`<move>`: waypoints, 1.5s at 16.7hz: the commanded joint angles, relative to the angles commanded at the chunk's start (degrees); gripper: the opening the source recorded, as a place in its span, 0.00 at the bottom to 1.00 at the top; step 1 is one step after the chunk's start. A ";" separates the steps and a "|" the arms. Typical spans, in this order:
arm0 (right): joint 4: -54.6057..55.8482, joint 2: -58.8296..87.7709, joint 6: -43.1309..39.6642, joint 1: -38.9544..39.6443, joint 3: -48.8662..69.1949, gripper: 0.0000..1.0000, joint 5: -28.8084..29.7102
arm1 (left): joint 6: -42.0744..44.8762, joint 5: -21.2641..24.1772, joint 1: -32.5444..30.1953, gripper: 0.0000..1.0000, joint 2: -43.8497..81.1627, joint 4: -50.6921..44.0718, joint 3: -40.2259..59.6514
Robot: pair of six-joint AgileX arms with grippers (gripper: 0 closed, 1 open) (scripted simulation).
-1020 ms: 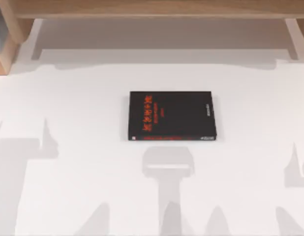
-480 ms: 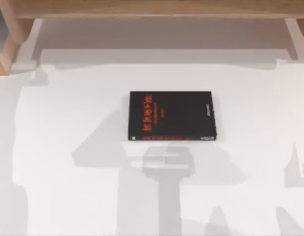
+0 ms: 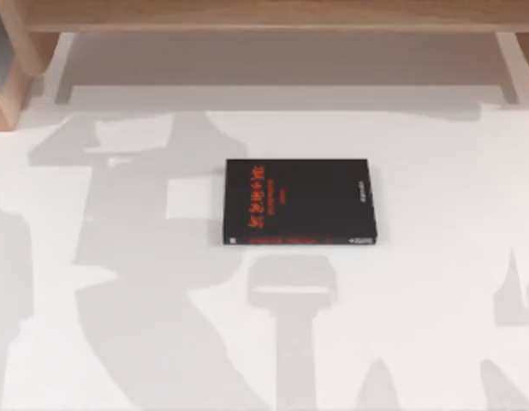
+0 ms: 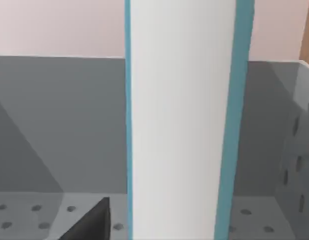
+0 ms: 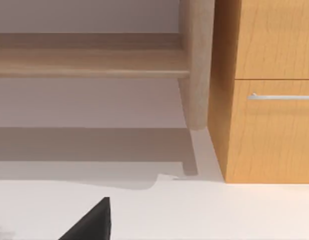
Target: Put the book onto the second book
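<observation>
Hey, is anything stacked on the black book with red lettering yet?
No. The flat black book with red lettering lies bare on the white table; its whole cover shows in the top view.

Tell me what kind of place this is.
Probably a simulated study or office desk: a black book with red lettering lies on a white tabletop, a wooden shelf runs along the back, and a wooden drawer cabinet stands beside it.
</observation>
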 joint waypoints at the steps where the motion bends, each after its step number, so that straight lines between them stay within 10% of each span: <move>1: 0.00 0.00 0.00 0.00 0.00 1.00 0.00 | 0.00 0.52 0.46 1.00 2.59 0.79 1.80; 21: 0.00 0.00 0.00 0.00 0.00 1.00 0.00 | -0.06 0.23 -0.01 1.00 13.38 -0.38 14.14; 25: 0.00 0.00 0.00 0.00 0.00 1.00 0.00 | -0.06 0.23 -0.01 0.70 13.38 -0.38 14.14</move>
